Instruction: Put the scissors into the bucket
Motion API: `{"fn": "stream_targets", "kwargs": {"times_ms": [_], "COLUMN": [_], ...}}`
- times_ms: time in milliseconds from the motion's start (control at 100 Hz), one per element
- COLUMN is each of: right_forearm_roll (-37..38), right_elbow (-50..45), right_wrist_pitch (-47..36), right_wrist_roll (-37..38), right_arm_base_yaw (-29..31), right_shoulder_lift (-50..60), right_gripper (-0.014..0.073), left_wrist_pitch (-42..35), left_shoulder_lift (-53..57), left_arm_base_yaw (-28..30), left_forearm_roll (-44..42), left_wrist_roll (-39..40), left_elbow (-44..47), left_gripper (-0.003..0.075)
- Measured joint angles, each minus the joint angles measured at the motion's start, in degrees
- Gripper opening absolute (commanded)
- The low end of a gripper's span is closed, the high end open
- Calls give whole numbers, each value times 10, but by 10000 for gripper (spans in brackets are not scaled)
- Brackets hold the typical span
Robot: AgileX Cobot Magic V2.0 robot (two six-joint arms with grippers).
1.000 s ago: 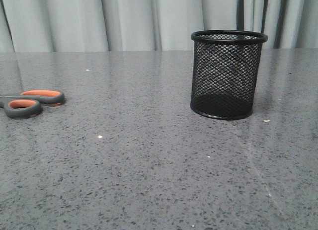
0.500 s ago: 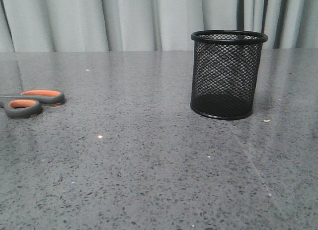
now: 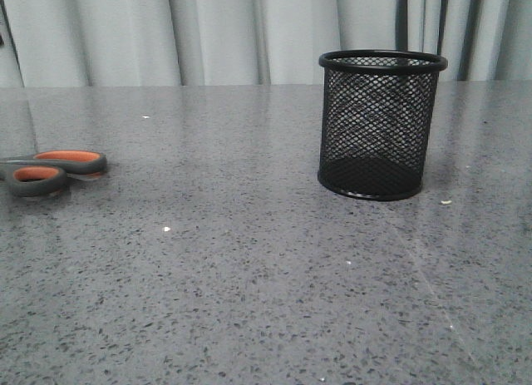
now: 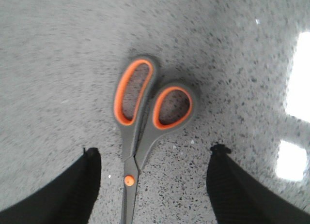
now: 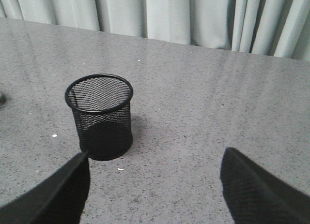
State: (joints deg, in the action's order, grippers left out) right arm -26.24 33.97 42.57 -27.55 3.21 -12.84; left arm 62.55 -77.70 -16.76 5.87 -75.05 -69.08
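Right now the scissors (image 4: pixel 145 117) lie flat near the table's (image 3: pixel 249 277) left edge, well apart from the bucket (image 3: pixel 381 125). Left gripper (image 4: pixel 152 185) hangs spread wide over them, empty; it should straddle the pivot squarely before closing. Right gripper (image 5: pixel 155 185) is spread, empty.

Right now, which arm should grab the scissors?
The left. Its claw is open right above the scissors, with a finger on each side of them. The right claw is far from them, over by the mesh cup.
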Motion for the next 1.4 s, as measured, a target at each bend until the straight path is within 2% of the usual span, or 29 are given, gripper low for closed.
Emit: {"fn": "stream_targets", "kwargs": {"times_ms": [140, 470, 760, 1400], "right_forearm_roll": [-1, -1, -1, -1], "right_elbow": [0, 0, 0, 0], "right_wrist_pitch": [-3, -16, -17, -13], "right_wrist_roll": [0, 0, 0, -1], "right_arm_base_yaw": [-11, -30, -31, -38], "right_shoulder_lift": [0, 0, 0, 0], "right_gripper": [511, 511, 511, 511], "left_wrist_pitch": [21, 22, 3, -20], "left_shoulder_lift": [-49, -110, -153, -174], "left_arm_base_yaw": [13, 67, 67, 67], "left_forearm_roll": [-6, -11, -11, -12], "left_wrist_roll": [-42, -77, -95, -98], "left_elbow": [-15, -16, -17, -33], "left_gripper": [439, 439, 439, 439]}}
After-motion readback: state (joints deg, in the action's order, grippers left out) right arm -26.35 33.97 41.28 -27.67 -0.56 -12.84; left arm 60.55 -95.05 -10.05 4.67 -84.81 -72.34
